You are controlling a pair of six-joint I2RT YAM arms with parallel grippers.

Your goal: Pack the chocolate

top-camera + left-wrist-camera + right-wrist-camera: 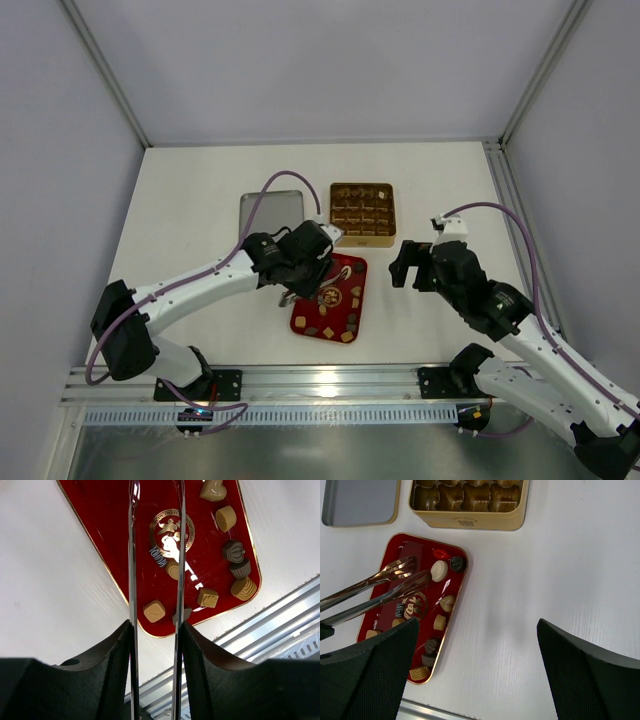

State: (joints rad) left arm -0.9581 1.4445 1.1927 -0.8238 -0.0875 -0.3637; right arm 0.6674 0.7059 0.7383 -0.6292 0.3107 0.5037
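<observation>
Chocolate pieces [154, 611] in tan, cream and dark brown lie scattered on the red tray [300, 318]. My left gripper [156, 630] is part open around a pair of metal tongs [132, 555], which reach out over the tray [110, 525]. In the right wrist view the tongs [380, 587] end just left of a cream oval chocolate [439, 570], with nothing between their tips. My left gripper [300, 262] hangs over the tray's far left part. Right of the tray, my right gripper [408, 265] stands wide open above bare table, and its wrist view shows that gripper [477, 670] empty.
A square gold tin [362, 213] with gridded compartments sits behind the tray. Its grey lid [270, 215] lies flat to its left. A metal rail [330, 385] runs along the table's near edge, close to the tray's front rim.
</observation>
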